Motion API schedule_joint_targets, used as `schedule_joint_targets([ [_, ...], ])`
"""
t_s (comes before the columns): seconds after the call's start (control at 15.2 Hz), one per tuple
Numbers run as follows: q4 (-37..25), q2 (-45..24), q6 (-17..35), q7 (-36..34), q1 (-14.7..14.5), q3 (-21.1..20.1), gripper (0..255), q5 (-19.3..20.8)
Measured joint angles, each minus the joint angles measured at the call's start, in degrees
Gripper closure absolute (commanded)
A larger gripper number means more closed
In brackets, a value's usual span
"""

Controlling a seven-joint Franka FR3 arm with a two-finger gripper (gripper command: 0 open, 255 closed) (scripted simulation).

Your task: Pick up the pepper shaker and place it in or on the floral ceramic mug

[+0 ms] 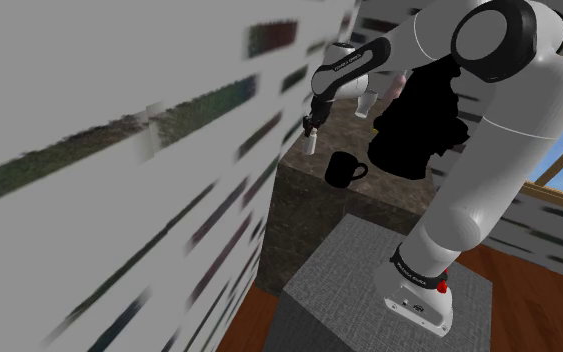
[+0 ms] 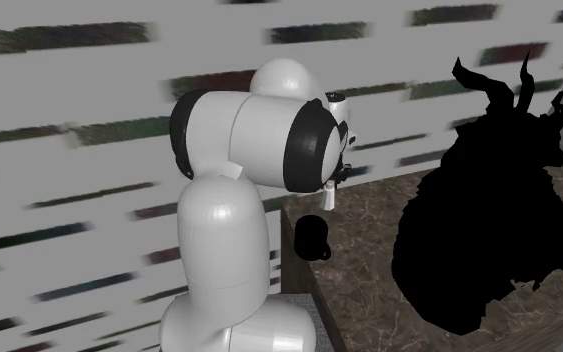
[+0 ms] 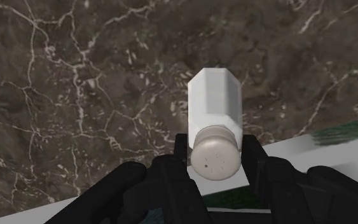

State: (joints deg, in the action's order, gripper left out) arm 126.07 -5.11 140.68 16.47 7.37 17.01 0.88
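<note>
The pepper shaker (image 3: 215,102) is a white faceted bottle with a rounded, pale cap dotted with holes. My black gripper (image 3: 214,153) is shut on it, one finger on each side just below the cap. In the shoulder view the gripper (image 1: 309,122) holds the shaker (image 1: 311,143) at the dark marbled counter's (image 1: 319,215) left edge, close to the wall. The mug (image 1: 344,170) is drawn plain black, with its handle away from the wall; it sits a short way right of the shaker. From the second exterior view the mug (image 2: 314,237) is below the shaker (image 2: 327,196).
A large, ragged, pure black shape (image 2: 489,230) stands on the counter beyond the mug. A grey wall with dark streaks (image 1: 119,180) runs close along the counter's edge by the shaker. My grey stand (image 1: 369,290) adjoins the counter.
</note>
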Motion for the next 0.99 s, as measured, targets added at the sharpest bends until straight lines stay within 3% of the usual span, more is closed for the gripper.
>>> schedule_joint_targets([
  [0.26,-0.1,0.2,-0.3,-0.1,0.0,0.0,255,0.1],
  [0.99,-3.8,4.5,-8.1,-0.9,-0.2,0.1,255,1.7],
])
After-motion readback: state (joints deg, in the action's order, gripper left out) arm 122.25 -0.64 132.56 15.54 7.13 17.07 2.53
